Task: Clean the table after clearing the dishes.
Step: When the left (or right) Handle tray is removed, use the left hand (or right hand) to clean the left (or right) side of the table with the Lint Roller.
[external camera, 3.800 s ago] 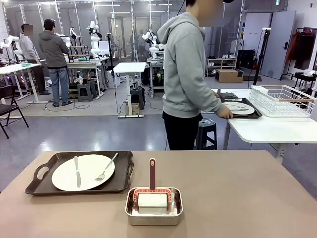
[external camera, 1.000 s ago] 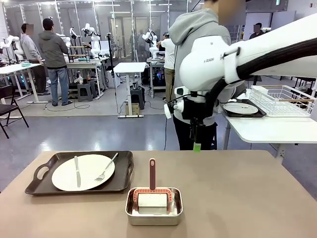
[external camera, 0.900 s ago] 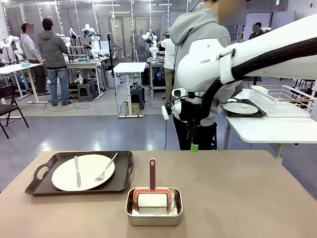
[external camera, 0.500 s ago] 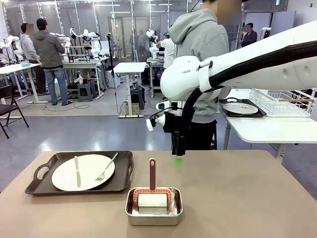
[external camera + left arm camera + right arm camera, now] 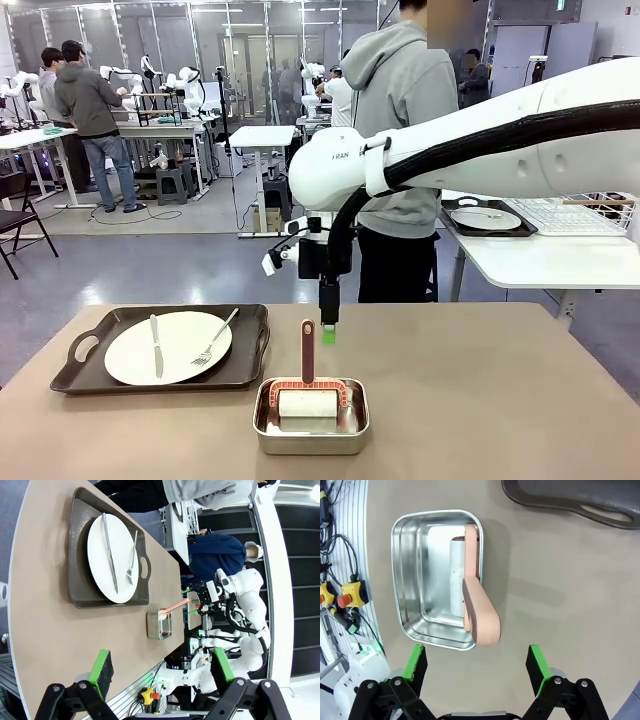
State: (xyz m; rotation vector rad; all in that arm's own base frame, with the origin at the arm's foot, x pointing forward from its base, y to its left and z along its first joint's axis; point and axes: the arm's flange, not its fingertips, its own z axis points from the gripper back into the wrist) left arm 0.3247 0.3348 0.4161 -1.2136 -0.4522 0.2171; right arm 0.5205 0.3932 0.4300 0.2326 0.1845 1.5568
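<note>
The right hand [image 5: 328,331] hangs over the tan desk [image 5: 500,400] with its green fingers spread wide and nothing between them; straight under it in its own wrist view sits a silver metal pan [image 5: 400,580] with a white roller [image 5: 456,575] lying inside, whose pink handle [image 5: 481,615] rises toward the gap between the fingers; off to one side of the hand, at the desk's left end, a dark brown tray [image 5: 250,340] carries a white plate [image 5: 180,350] with a knife [image 5: 155,346] and a fork [image 5: 215,338]; the left hand [image 5: 162,666] is also spread and empty, well apart from the same tray, with the pan between them; behind the right arm [image 5: 500,150] stands a person in a grey hoodie [image 5: 400,100], partly hidden by it, and a second tray [image 5: 512,228] with its plate [image 5: 485,218] rests on a white table [image 5: 540,262] beside a wire rack [image 5: 600,208]; the arm's shell bears the letters "FRAN" [image 5: 345,157], the rest out of sight.
</note>
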